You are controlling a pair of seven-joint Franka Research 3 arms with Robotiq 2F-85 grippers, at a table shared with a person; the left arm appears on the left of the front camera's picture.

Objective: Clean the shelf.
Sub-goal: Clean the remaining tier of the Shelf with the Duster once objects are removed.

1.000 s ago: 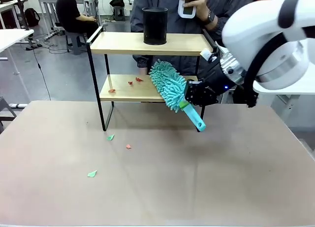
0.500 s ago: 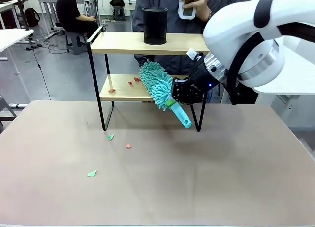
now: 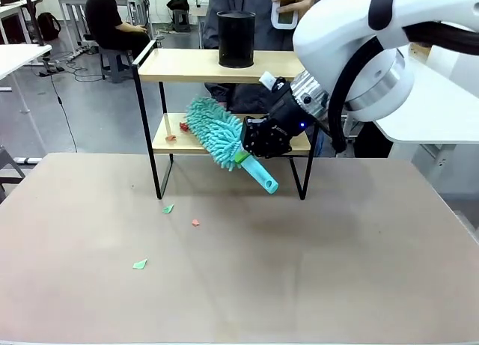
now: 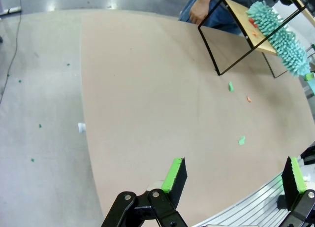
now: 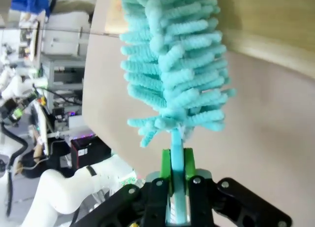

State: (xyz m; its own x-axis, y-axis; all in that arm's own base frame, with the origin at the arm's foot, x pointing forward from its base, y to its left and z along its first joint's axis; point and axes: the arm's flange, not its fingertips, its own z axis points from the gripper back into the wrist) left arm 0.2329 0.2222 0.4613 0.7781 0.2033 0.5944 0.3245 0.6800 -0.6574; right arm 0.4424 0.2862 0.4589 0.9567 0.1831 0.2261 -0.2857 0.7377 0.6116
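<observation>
The shelf stands at the table's far side, with two wooden boards in a black frame. My right gripper is shut on the handle of a teal fluffy duster, whose head lies across the lower board. Two small red scraps sit at that board's left end, just ahead of the duster. In the right wrist view the duster fills the middle, its handle clamped between the green pads, with the lower board behind. My left gripper hangs open over the table's near edge, far from the shelf.
A black cylinder stands on the top board. A person stands right behind the shelf holding a white object. Green and red paper scraps lie on the table in front of the shelf's left leg, another green one nearer me.
My right arm has swept the duster leftward along the lower board, and the red scraps have shifted toward its left end. The left gripper stays as it was.
</observation>
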